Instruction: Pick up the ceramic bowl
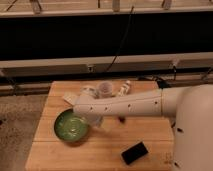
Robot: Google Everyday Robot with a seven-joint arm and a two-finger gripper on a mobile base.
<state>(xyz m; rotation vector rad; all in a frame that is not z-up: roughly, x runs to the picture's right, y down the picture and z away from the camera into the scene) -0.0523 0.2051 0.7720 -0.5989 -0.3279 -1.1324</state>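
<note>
The ceramic bowl [70, 127] is round, shallow and glossy green with a darker rim. It sits upright on the left part of the wooden table [105, 150] and looks empty. My white arm reaches in from the right across the table. The gripper [86, 117] is at the arm's left end, over the bowl's upper right rim. The wrist covers most of the gripper, and I cannot tell whether it touches the bowl.
A translucent plastic cup [105, 89] and a white bottle [124, 89] stand at the back of the table. A tan packet [69, 98] lies behind the bowl. A black object [135, 152] lies near the front edge.
</note>
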